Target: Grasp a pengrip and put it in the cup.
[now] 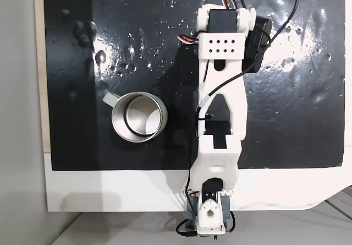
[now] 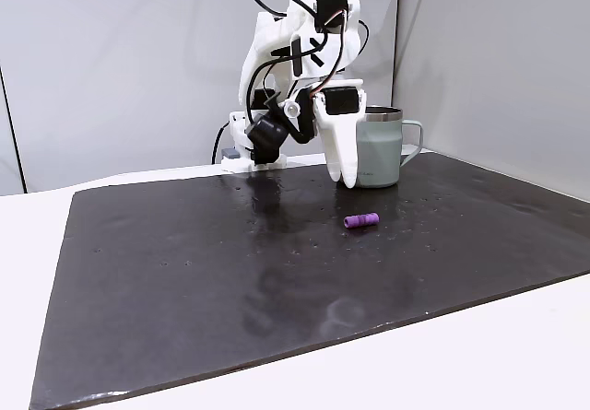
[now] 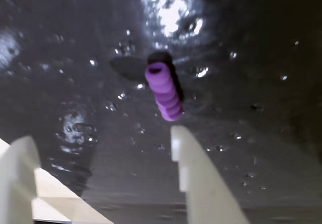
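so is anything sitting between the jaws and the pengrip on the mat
Nothing visible. In the wrist view the purple pengrip lies on bare black mat just beyond the open gripper, with only glare spots between them. The cup stands off to the side.

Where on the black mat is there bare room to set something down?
In the fixed side view, the mat is bare across its whole near and left part, in front of the pengrip. The far right strip is crowded: the cup, the arm and its open jaws stand close together there.
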